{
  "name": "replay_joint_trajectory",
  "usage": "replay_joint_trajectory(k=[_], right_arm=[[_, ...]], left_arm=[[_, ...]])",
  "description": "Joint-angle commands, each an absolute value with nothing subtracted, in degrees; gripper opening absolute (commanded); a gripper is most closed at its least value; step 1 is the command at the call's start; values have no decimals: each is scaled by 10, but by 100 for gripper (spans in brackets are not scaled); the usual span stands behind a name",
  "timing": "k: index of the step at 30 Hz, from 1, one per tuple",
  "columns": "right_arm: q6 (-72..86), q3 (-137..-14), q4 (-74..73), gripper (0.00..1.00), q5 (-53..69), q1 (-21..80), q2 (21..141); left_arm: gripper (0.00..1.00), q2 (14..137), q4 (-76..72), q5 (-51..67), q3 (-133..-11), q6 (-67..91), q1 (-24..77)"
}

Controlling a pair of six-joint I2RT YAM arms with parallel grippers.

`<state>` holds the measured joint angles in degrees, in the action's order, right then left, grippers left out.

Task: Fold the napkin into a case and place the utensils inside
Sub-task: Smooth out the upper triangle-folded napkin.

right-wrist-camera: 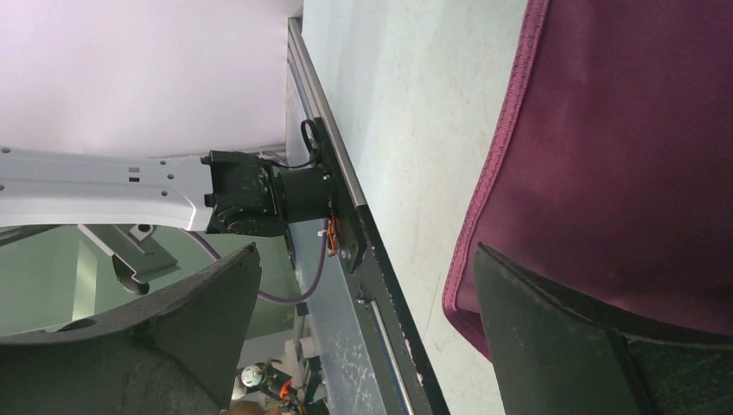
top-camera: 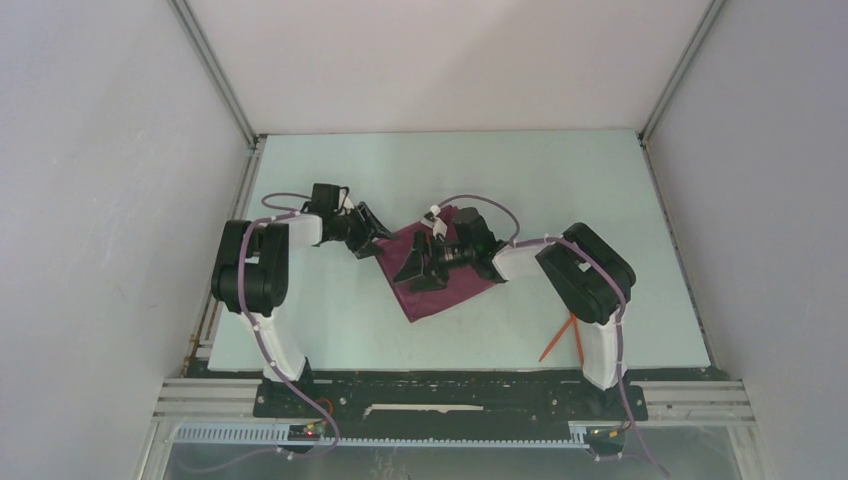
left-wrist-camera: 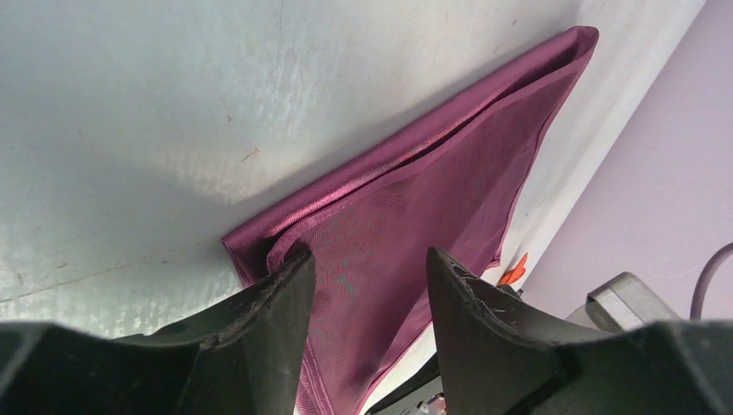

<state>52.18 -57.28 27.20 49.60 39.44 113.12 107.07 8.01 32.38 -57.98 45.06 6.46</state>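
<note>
On the pale green table (top-camera: 600, 180) the folded napkin (top-camera: 450, 295) lies at centre, looking thin, limp and light, best pinched through all layers at its 9 o'clock corner, which the left gripper (top-camera: 368, 240) straddles with parted fingers, while the right gripper (top-camera: 418, 266) gapes wide over its hemmed edge.

Pale green table (top-camera: 560, 180) between plain white walls (top-camera: 90, 200).

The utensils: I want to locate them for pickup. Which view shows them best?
Top external: both orange-red utensils lie by the right arm's base, apart from the napkin. Left wrist catches only an orange tip; right wrist shows none.
</note>
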Motion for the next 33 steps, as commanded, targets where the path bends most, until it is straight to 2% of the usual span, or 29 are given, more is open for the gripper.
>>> replay_joint_trajectory(k=[1, 15, 27, 30, 33], right_arm=[[552, -570, 352, 100, 519, 410, 1145], [544, -538, 349, 100, 524, 448, 1155], [516, -506, 338, 100, 509, 441, 1157], [485, -526, 264, 100, 495, 446, 1106], [399, -565, 97, 100, 417, 454, 1022]], left_arm=[[59, 1089, 87, 302, -586, 444, 59], [58, 1094, 90, 295, -578, 445, 53], [57, 1095, 97, 292, -583, 440, 51], [63, 1058, 103, 288, -592, 433, 51], [67, 1012, 128, 311, -621, 432, 51]])
